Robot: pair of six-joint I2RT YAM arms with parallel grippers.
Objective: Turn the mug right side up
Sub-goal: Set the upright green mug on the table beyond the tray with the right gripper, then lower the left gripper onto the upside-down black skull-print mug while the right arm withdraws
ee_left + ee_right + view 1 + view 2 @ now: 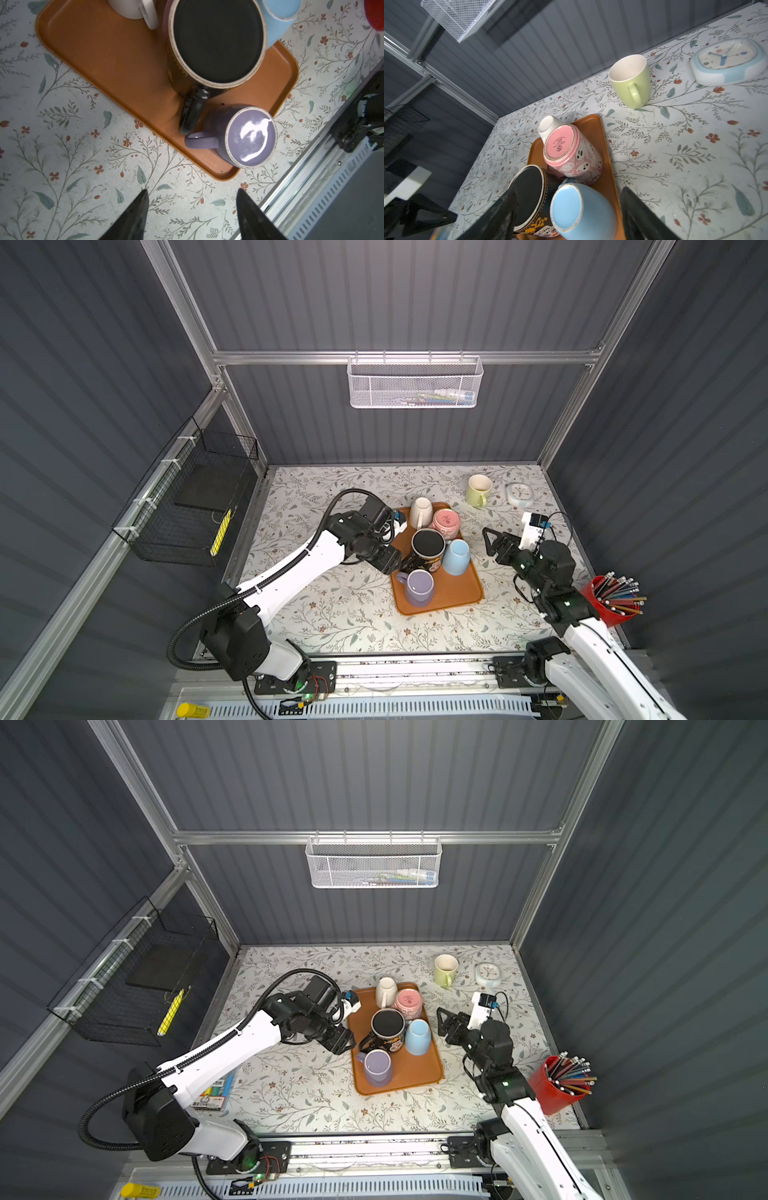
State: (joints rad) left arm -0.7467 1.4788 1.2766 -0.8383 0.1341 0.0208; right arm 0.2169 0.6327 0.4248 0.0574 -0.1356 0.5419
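An orange tray (453, 597) holds several upside-down mugs: white (421, 512), pink (445, 522), black (428, 543), light blue (456, 556) and purple (419, 587). My left gripper (392, 562) hovers at the tray's left edge beside the black mug's handle. In the left wrist view this gripper (192, 190) is open over bare table, with the purple mug (251, 135) and black mug (218, 39) ahead. My right gripper (490, 541) is open just right of the tray. In the right wrist view the light blue mug (577, 209) shows between its fingers, ungripped.
A green mug (478, 489) stands upright at the back right, beside a small clock (519, 494). A red cup of pencils (606, 605) sits by the right arm. A marker pack (216, 1090) lies under the left arm. Wire baskets hang on the left and back walls.
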